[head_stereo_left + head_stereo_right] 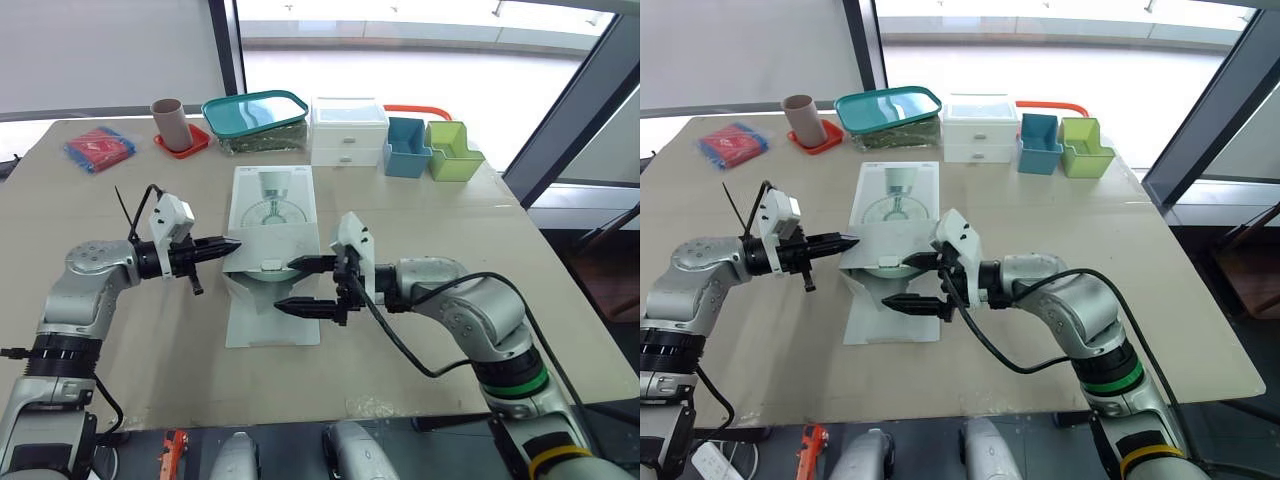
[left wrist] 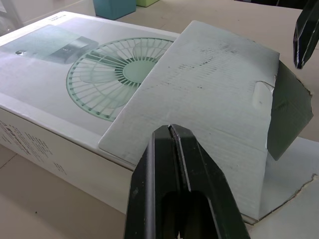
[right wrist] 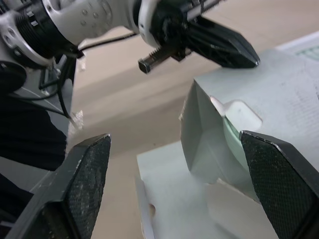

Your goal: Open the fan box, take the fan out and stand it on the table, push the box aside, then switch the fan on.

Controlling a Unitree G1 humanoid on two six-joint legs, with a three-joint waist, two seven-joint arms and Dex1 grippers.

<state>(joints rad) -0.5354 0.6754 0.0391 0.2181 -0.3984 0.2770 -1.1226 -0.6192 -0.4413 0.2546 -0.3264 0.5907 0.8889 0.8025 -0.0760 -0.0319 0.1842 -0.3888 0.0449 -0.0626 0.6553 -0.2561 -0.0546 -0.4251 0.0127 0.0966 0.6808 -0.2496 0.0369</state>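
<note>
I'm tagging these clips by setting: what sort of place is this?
Probably an office or lab workroom. A large beige table stands by a bright window, with a white set of drawers and a blue desk organiser along its far edge.
</note>
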